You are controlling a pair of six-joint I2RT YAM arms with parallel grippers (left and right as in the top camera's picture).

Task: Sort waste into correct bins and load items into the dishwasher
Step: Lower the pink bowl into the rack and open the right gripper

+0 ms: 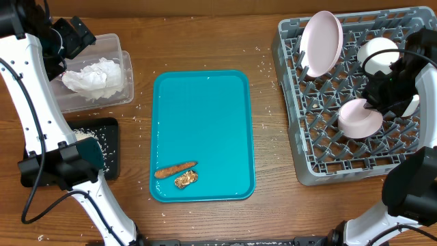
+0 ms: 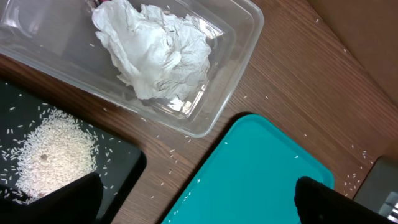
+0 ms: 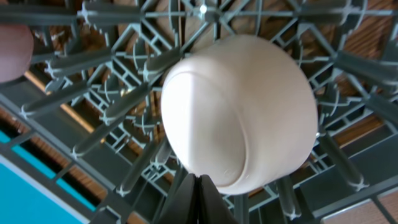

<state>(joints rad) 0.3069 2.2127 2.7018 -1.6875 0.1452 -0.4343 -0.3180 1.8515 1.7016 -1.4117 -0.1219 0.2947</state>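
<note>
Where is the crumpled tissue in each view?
Overhead: tissue upper left, in the clear bin.
Left wrist: top centre, in the same bin.
Right wrist: not in it.
Shared landmark: the teal tray, with at least a corner in all three.

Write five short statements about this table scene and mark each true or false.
1. The crumpled white tissue lies in the clear plastic container. True.
2. The teal plastic tray is bare. False: a brown sausage-shaped scrap and a crumpled gold wrapper lie near one corner.
3. The round pink plate stands on edge in the grey dish rack. True.
4. The left gripper is shut on the tissue. False: its jaws stand wide apart, holding nothing.
5. White rice grains lie in the black tray. True.
</note>
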